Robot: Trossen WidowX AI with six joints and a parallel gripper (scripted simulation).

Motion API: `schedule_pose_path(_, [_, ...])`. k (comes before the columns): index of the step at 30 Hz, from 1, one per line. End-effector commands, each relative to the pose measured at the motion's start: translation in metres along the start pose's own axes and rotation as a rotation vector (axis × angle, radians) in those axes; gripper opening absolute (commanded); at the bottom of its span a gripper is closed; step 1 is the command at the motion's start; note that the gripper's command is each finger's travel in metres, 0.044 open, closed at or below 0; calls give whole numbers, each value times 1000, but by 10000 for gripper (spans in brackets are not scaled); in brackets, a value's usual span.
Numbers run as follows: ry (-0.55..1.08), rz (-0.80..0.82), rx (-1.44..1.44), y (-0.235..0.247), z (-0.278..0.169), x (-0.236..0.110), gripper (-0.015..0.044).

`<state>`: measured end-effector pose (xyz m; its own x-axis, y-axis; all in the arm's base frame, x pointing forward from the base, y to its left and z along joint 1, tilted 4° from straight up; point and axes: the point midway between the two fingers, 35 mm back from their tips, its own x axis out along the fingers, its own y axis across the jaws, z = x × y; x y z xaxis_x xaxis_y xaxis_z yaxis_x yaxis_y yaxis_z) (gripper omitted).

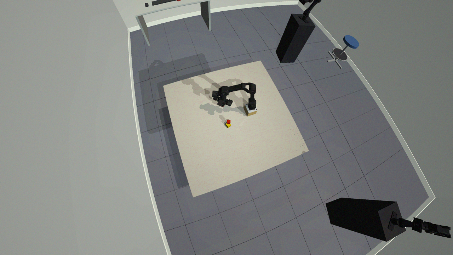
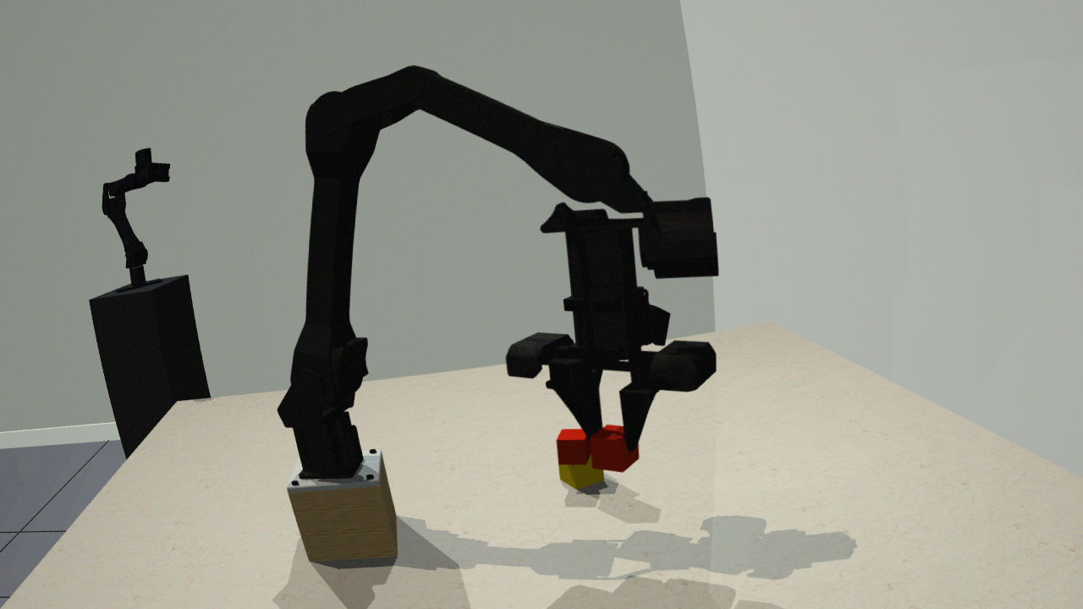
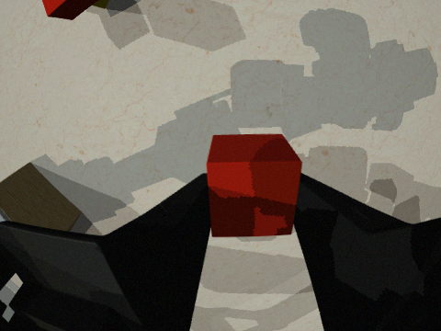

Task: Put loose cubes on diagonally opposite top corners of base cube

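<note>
The yellow base cube [image 2: 579, 475] [image 1: 227, 125] stands on the beige table [image 2: 794, 454] [image 1: 237, 158]. One red cube [image 2: 572, 447] [image 1: 228, 121] rests on top of it, over one corner. My gripper [image 2: 613, 439] [image 3: 250, 182] is shut on the second red cube [image 2: 617, 452] [image 3: 254, 187] and holds it level in the air, above the table. In the wrist view the stack lies far off at the top left, apart from the held cube. In the top view the held cube is hidden under the arm.
The arm stands on a wooden block [image 2: 344, 522] [image 1: 251, 111] [image 3: 33, 202] near the stack. Black pedestals with camera arms [image 1: 294, 38] [image 1: 364, 217] [image 2: 147, 348], a blue stool [image 1: 350, 42] and a desk [image 1: 174, 9] stand on the floor around the table.
</note>
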<state>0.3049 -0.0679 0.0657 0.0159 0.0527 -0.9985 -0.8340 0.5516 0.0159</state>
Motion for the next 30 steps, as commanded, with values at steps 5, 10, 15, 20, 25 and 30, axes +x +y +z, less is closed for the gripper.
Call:
schedule_pose_path(5, [1, 0, -29, 9, 23, -1, 105])
schedule_pose_path(10, [0, 1, -49, 16, 37, 0, 105])
schedule_pose_path(15, [-1, 1, -69, 24, 52, 0, 105])
schedule_pose_path(20, [-3, 1, -88, 33, 66, 0, 105])
schedule_pose_path(25, [-4, 2, -108, 42, 80, 1, 105])
schedule_pose_path(30, [-6, 3, -128, 52, 93, 1, 105])
